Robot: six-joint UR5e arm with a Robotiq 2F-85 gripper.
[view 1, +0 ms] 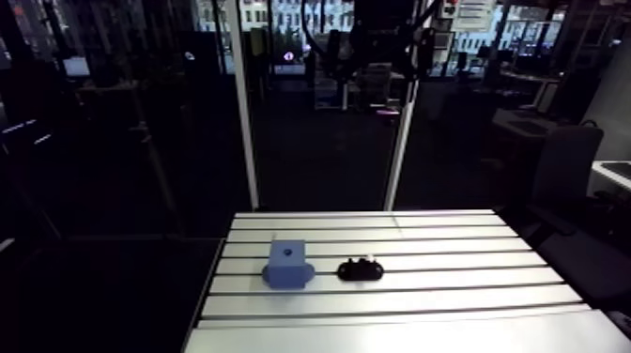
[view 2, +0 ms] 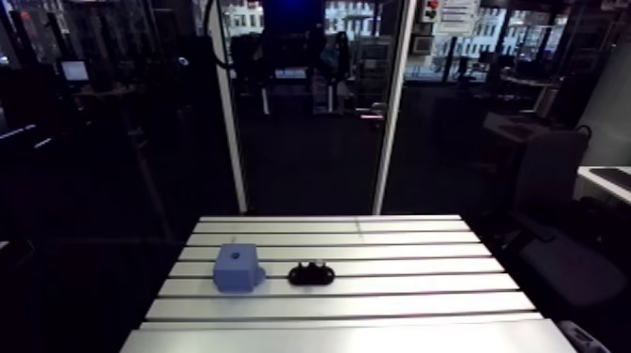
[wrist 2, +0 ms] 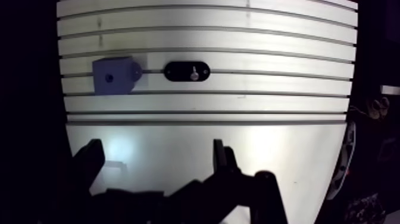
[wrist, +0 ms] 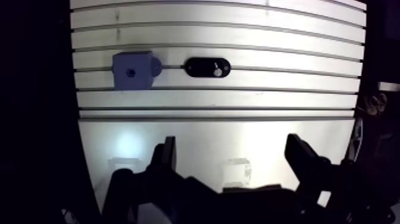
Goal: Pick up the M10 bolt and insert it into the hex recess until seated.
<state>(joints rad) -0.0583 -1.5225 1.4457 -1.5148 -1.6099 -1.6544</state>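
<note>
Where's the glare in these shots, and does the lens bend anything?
Wrist view: a bright glare patch on the table close by the open gripper, and the slots bow into curves. Arm view: slots run straight.

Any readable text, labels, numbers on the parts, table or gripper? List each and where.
No text can be read in either view.
On the blue block: no marking shows.
On the black holder: no marking shows.
On the bolt: its head is too small to tell.
On the table: none, only slots.
On the gripper: none, it is dark.
</note>
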